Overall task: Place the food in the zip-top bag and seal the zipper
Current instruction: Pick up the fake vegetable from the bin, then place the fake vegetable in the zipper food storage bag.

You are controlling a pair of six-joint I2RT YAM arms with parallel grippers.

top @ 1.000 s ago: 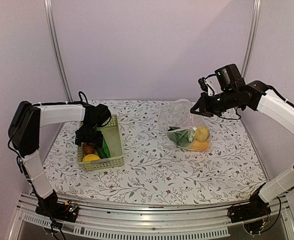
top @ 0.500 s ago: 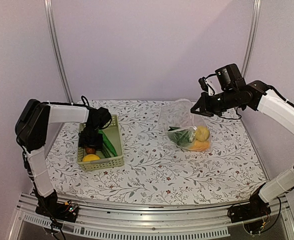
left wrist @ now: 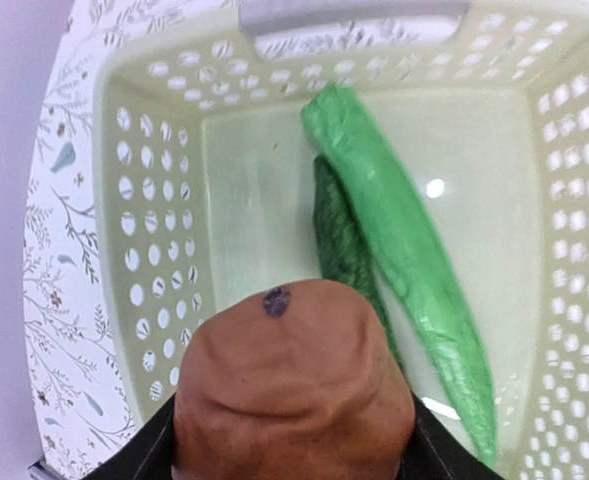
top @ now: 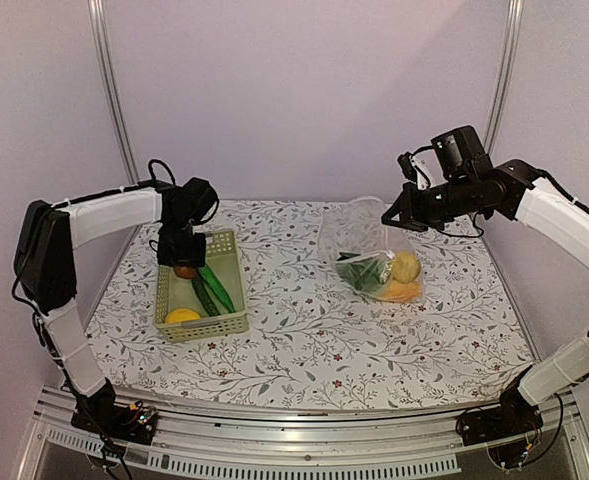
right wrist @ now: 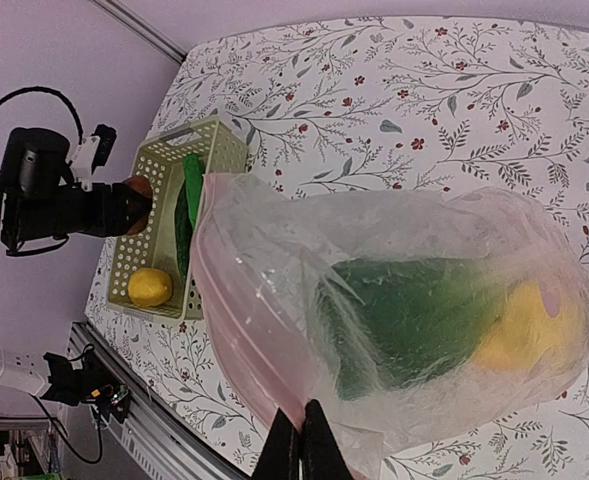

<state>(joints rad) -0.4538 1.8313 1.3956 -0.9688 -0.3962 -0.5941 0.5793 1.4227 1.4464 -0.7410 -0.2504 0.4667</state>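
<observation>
left gripper [top: 183, 258] clamps reddish-brown piece [left wrist: 292, 385] over basket [top: 237, 288], top view left | right gripper [right wrist: 304, 445] pinches zip-top bag [top: 359, 238] mouth, centre right | advice: carry high, release inside zipper [right wrist: 212, 300], avoid snagging film

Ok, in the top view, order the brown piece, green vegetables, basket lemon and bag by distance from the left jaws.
1. Brown piece, held in the left jaws.
2. Green vegetables, just right of it in the basket.
3. Lemon, at the basket's near end.
4. Bag, far off to the right.
</observation>
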